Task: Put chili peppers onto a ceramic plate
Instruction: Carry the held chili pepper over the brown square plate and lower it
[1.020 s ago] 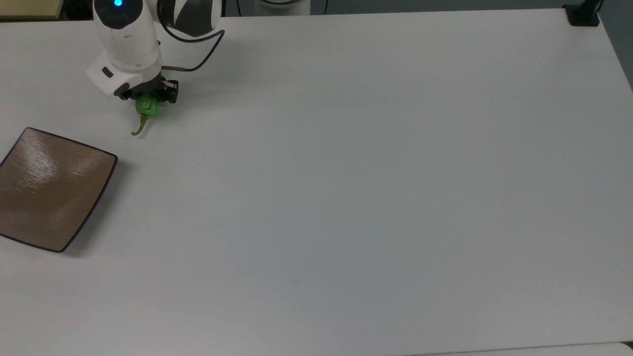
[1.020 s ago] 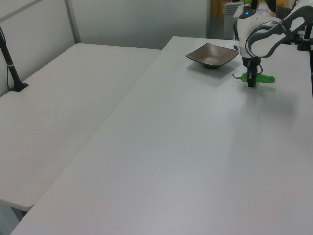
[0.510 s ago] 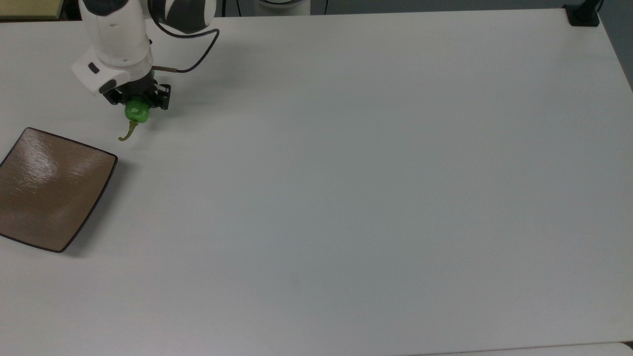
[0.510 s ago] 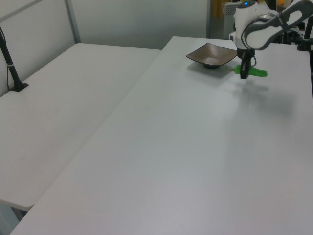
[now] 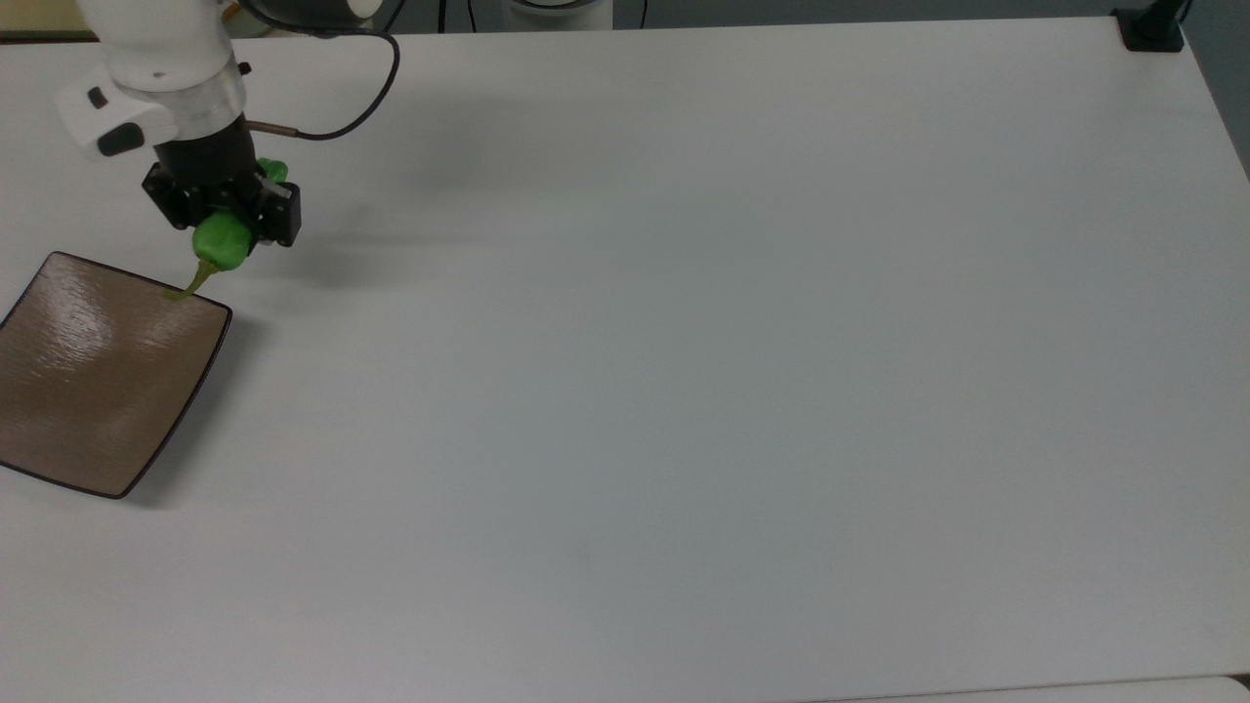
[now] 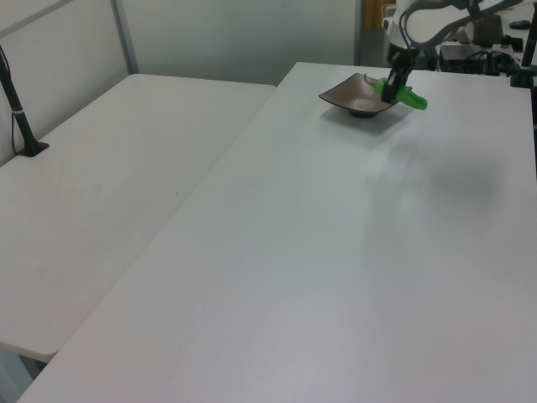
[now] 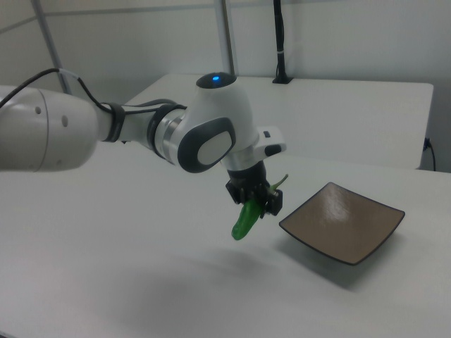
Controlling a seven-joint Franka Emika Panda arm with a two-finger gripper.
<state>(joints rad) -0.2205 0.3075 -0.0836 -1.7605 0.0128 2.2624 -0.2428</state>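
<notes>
My gripper (image 5: 229,223) (image 6: 394,80) (image 7: 258,198) is shut on the chili pepper (image 5: 221,242) (image 6: 407,95) (image 7: 246,218), a bright green glossy pod, and holds it in the air above the table. Its thin olive stem (image 5: 193,284) reaches over the upper right edge of the ceramic plate (image 5: 88,371) in the top view. The ceramic plate (image 6: 357,91) (image 7: 345,222) is square, brown and glossy, with nothing on it. In the right view the pepper hangs tilted, tip down, just left of the plate's near corner.
The white table (image 5: 732,342) stretches wide to the top view's right. A black cable (image 5: 361,98) loops from my wrist. A dark clamp base (image 5: 1150,34) sits at the table's far right corner. A second white table (image 6: 109,185) lies on the left view's left.
My gripper has risen with the pepper and moved toward the plate, to the top view's lower left. The stem now overlaps the plate's edge.
</notes>
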